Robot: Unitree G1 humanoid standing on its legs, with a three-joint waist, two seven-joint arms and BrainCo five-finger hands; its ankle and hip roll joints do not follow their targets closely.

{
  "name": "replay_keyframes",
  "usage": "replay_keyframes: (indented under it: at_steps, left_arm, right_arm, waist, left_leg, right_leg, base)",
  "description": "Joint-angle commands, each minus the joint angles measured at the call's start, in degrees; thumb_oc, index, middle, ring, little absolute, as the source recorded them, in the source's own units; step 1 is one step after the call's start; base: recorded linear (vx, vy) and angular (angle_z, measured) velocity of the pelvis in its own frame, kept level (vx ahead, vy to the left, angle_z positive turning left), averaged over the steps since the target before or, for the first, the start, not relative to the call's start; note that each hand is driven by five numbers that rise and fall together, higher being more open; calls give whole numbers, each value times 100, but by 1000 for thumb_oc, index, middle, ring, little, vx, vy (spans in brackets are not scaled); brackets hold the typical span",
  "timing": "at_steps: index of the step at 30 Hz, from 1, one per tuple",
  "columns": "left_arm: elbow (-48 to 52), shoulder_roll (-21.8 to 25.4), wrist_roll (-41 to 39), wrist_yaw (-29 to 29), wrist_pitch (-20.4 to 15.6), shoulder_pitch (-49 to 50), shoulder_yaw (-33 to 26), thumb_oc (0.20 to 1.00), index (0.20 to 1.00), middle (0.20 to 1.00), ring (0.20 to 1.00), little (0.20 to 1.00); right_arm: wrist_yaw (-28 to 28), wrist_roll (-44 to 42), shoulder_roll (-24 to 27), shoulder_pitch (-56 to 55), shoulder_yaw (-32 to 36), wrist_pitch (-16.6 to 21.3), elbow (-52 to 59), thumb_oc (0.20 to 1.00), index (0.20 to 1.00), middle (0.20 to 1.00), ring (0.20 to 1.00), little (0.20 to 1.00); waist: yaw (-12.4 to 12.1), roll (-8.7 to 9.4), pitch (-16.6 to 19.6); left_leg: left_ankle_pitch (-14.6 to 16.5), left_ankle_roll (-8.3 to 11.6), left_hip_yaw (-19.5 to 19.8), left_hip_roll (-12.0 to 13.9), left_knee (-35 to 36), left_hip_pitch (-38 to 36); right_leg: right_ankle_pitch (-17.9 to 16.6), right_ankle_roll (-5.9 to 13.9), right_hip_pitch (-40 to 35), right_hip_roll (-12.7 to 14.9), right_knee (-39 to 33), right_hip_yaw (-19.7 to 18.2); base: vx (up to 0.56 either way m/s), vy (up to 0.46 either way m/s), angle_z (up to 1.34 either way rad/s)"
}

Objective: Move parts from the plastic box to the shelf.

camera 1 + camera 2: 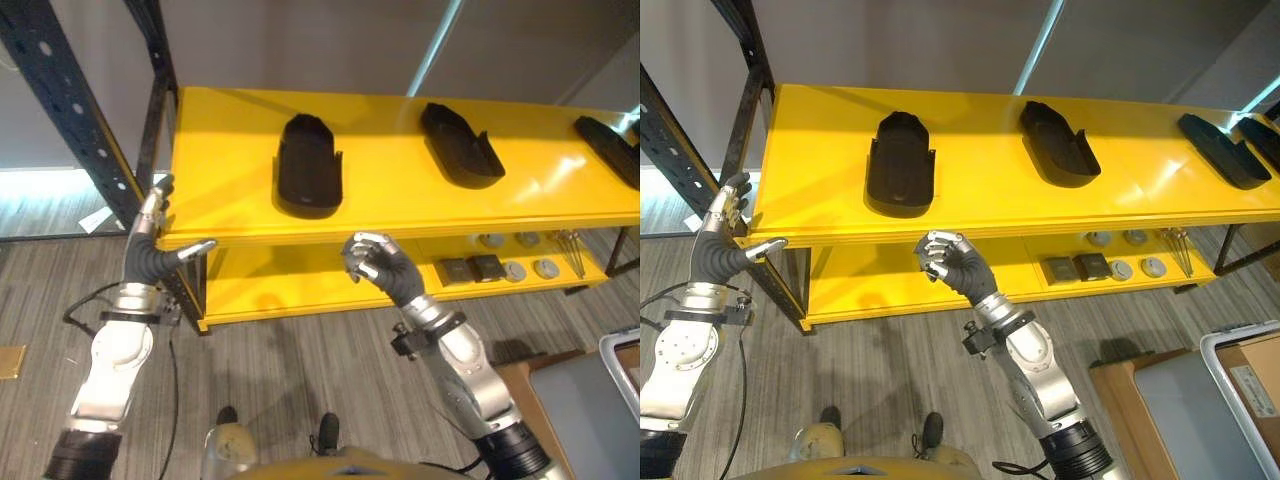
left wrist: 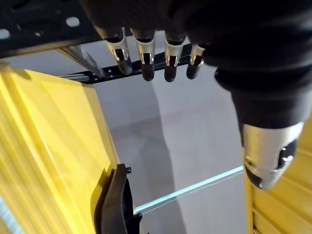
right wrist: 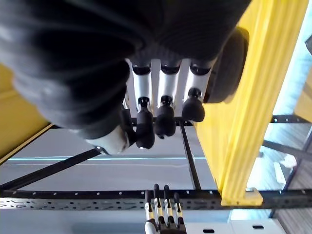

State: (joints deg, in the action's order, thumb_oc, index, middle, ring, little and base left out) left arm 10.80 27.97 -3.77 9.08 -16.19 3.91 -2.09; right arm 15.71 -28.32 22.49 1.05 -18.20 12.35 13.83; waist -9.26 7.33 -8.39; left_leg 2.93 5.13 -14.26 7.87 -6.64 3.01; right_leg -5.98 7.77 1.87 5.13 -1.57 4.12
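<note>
Four black moulded parts lie on the top board of the yellow shelf (image 1: 400,195): one at the left (image 1: 307,165), one in the middle (image 1: 460,145), two at the far right (image 1: 608,148). My left hand (image 1: 150,240) is raised by the shelf's left front corner, fingers (image 2: 146,58) straight and thumb spread, holding nothing. My right hand (image 1: 375,265) hovers just in front of the shelf's front edge below the left part, its fingers (image 3: 163,112) curled with nothing in them. The plastic box (image 1: 1240,350) shows at the lower right, on the floor side.
The lower yellow board carries several small metal and dark pieces (image 1: 485,268) at its right. A black perforated rack upright (image 1: 60,110) stands at the left of the shelf. A brown cardboard box (image 1: 1140,395) sits beside the plastic box.
</note>
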Motion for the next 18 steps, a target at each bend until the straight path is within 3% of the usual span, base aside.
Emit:
replay_keyframes:
  at_steps: [1, 9, 18]
  left_arm:
    - [385, 139, -184, -23, -372, -207, -4, 1000, 1000, 1000, 1000, 1000]
    - [910, 146, -707, -135, -665, -102, -151, 1000, 1000, 1000, 1000, 1000]
    - [1142, 124, -972, -108, -689, 4, -216, 1000, 1000, 1000, 1000, 1000]
  right_arm:
    - [185, -403, -18, 201, -4, 137, 36, 200, 200, 200, 200, 200]
    - [425, -895, -32, 365, -193, 108, 224, 200, 200, 200, 200, 200]
    - [363, -896, -32, 523, -300, 93, 117, 200, 200, 200, 200, 200]
  waist:
    - [-184, -216, 142]
    - [-328, -289, 33]
    - [-471, -477, -172]
  left_leg:
    - [824, 26, -133, -63, 307, -693]
    - [722, 66, -3, -42, 377, -575]
    - [499, 110, 196, -56, 435, -152]
  right_leg:
    - [954, 708, 227, -46, 746, 137]
    - [976, 706, 385, 29, 853, 228]
    - [938, 653, 732, 125, 898, 436]
  base:
    - [7, -8, 6]
    - [13, -13, 16]
    - [-18, -1, 26]
